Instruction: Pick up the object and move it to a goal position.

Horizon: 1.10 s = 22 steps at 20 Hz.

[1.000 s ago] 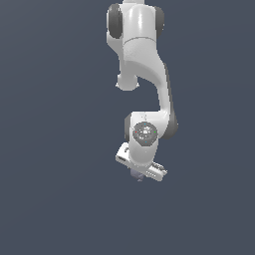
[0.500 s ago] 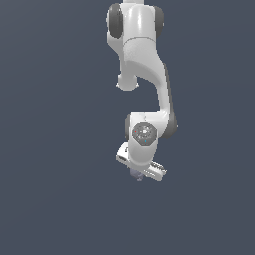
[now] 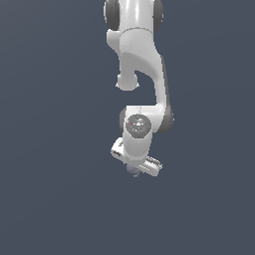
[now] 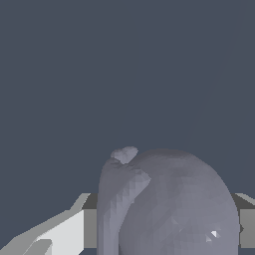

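In the exterior view my gripper (image 3: 134,173) hangs below the white arm, in mid-air against a plain dark blue-grey background. It is shut on the object (image 3: 133,172), a small grey-lilac ball-like thing that shows only as a small blob under the hand. In the wrist view the object (image 4: 172,204) is large and close, rounded, with a darker side and a tiny stub (image 4: 124,154). It sits between the two pale fingers (image 4: 60,233), touching them.
The white arm (image 3: 142,64) reaches down from the top of the exterior view. The background is a uniform dark blue-grey, with no table, edge or other object in view.
The wrist and gripper have shifted slightly up and toward the exterior view's left, with the object still held. The upper arm has shifted slightly up too.
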### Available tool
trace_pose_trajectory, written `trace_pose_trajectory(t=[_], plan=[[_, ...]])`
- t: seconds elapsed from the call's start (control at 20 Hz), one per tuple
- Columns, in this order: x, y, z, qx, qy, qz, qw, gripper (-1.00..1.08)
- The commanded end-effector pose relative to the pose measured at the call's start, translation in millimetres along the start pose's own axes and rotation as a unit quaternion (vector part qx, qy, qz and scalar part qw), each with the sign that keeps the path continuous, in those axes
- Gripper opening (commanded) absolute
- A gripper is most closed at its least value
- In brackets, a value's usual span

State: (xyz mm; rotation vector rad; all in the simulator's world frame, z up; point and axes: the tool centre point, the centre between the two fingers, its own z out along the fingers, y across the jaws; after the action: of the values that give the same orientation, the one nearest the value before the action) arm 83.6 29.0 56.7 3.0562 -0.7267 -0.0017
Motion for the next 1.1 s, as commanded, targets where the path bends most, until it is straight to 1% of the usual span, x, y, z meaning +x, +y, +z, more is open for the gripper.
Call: trace_pose_trajectory(t=[0.0, 0.4, 0.65, 0.85, 1.05], plan=[[-1.2, 11.7, -9.3, 0.000, 0.000, 0.000, 1.0000, -1.00], [-8.3, 65.0, -50.3, 0.000, 0.000, 0.000, 1.0000, -1.00], [-11.1, 93.9, -73.3, 0.000, 0.000, 0.000, 1.0000, -1.00], [-12.4, 109.8, -86.0, 0.000, 0.000, 0.000, 1.0000, -1.00], [-12.7, 117.4, -92.2, 0.000, 0.000, 0.000, 1.0000, -1.00]])
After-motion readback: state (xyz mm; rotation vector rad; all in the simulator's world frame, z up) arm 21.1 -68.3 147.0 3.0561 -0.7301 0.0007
